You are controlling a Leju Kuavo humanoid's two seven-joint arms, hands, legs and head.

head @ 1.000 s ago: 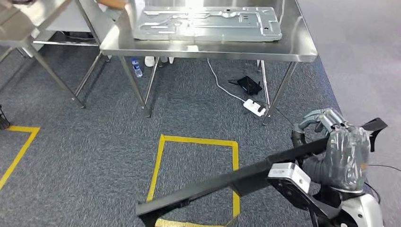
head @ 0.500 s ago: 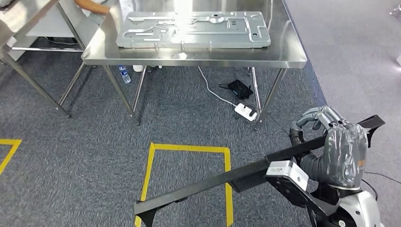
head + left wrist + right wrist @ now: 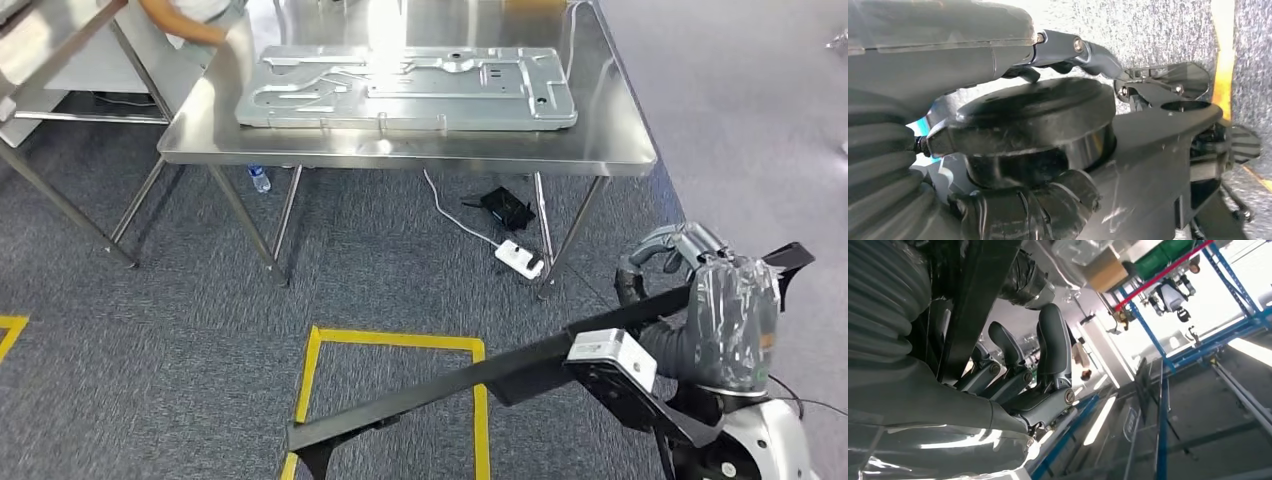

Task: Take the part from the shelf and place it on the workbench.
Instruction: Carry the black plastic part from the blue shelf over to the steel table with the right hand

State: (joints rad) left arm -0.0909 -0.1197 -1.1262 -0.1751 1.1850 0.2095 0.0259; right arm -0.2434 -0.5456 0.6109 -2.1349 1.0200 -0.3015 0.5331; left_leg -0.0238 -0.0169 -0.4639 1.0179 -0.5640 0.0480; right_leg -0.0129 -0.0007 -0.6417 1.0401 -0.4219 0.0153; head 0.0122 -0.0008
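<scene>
The right hand alone carries one long black part (image 3: 480, 385), a bar-like frame that runs from low centre out to the right in the head view. Nearest, the right hand (image 3: 725, 320), wrapped in clear film, has its fingers (image 3: 670, 245) curled over the part's right end; the right wrist view shows dark fingers (image 3: 1053, 347) hooked around the black bar. The left hand (image 3: 998, 65) is seen in the left wrist view, hanging beside the round joint of my own black leg, so it holds nothing. Beneath the part lies grey carpet with a yellow taped square (image 3: 395, 345). Further off stands the steel workbench (image 3: 620, 150), with a large stamped metal panel (image 3: 405, 88) lying across most of its top; a power strip (image 3: 520, 258) and a bottle (image 3: 259, 178) sit on the floor under it. The carry step looks to be in hand. Next, I judge, comes closing in on the bench and lifting the part over its front edge, onto or beside the panel.
</scene>
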